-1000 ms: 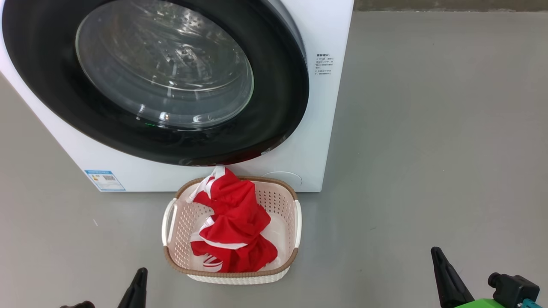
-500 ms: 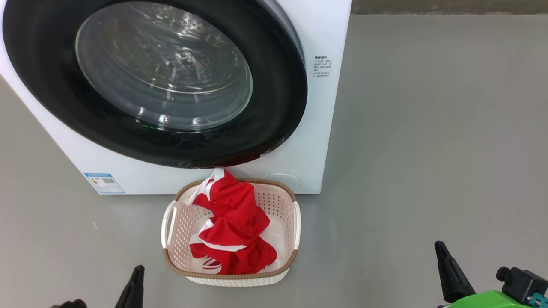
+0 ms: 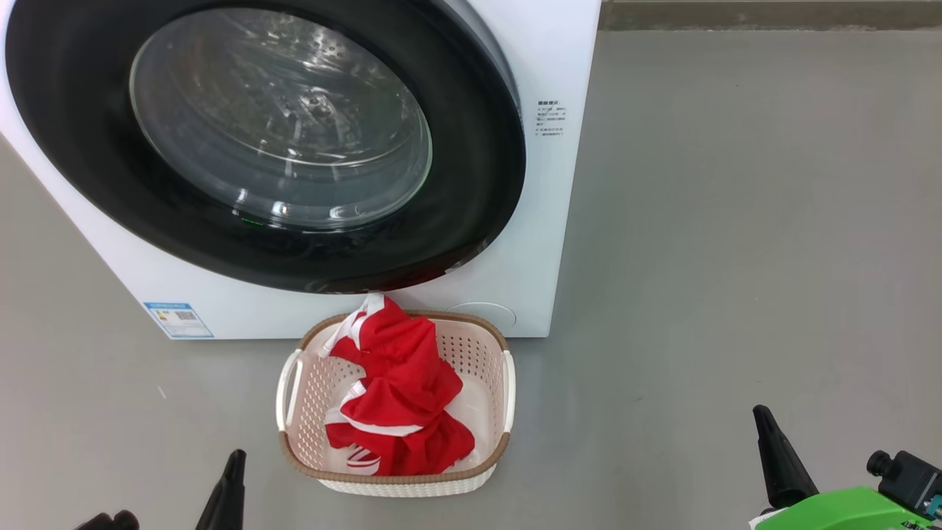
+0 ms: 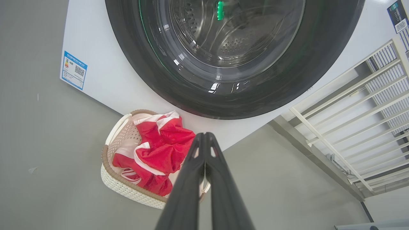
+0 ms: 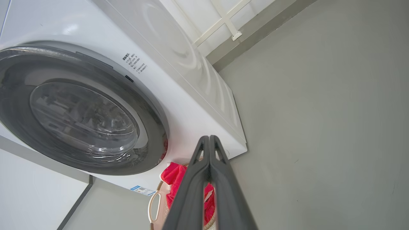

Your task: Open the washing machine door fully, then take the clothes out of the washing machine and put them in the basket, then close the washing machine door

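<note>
washing machine door (image 3: 471,221): top and left rim cut off by the head view's edge.
washing machine (image 3: 552,221): top out of frame; small print (image 3: 550,119) and blue label (image 3: 179,319) too small to read.
basket (image 3: 313,390): floor mostly hidden under the clothes (image 3: 401,397); largely behind the right claw (image 5: 209,138) in the right wrist view, one corner behind the left claw (image 4: 203,134) in the left wrist view.

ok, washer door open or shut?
Shut. The door lies flush against the washer front in the head and right wrist views, with no gap at its rim.
</note>
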Available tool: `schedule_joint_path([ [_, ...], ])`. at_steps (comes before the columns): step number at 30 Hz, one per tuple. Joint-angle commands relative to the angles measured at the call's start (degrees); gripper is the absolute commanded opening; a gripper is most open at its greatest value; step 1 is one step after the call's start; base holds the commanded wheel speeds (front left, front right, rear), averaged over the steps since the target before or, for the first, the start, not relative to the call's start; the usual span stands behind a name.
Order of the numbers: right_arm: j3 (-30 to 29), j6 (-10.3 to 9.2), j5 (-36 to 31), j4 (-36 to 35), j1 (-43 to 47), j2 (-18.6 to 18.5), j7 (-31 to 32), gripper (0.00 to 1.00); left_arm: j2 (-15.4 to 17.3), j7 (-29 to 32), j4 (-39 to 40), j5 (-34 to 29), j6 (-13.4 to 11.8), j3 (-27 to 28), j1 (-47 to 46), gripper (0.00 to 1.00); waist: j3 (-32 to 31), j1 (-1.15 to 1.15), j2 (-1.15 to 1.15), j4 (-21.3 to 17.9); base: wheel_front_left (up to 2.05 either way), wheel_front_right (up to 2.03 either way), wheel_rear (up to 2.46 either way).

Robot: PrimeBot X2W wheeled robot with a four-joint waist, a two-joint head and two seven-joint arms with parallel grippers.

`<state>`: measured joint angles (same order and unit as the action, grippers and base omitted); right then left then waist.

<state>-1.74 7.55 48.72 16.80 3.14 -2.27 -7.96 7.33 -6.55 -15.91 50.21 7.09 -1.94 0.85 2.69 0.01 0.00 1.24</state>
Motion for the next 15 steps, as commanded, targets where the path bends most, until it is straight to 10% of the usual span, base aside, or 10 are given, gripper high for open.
schedule_joint_path([
  [1,0.06,-0.03,1.89,-1.61,-2.39,-1.02,0.51,0.0,0.44,0.31,1.39,1.6,0.16,1.5,-2.22,0.0,-0.05,0.0,0.0,-0.02,0.0,0.0,0.0],
  [15,-0.38,-0.03,10.08,-1.86,-3.65,-1.28,2.75,0.0,-0.38,2.59,1.49,9.28,0.2,2.67,-3.11,0.0,-0.51,0.0,0.0,-0.25,0.0,0.0,0.0],
])
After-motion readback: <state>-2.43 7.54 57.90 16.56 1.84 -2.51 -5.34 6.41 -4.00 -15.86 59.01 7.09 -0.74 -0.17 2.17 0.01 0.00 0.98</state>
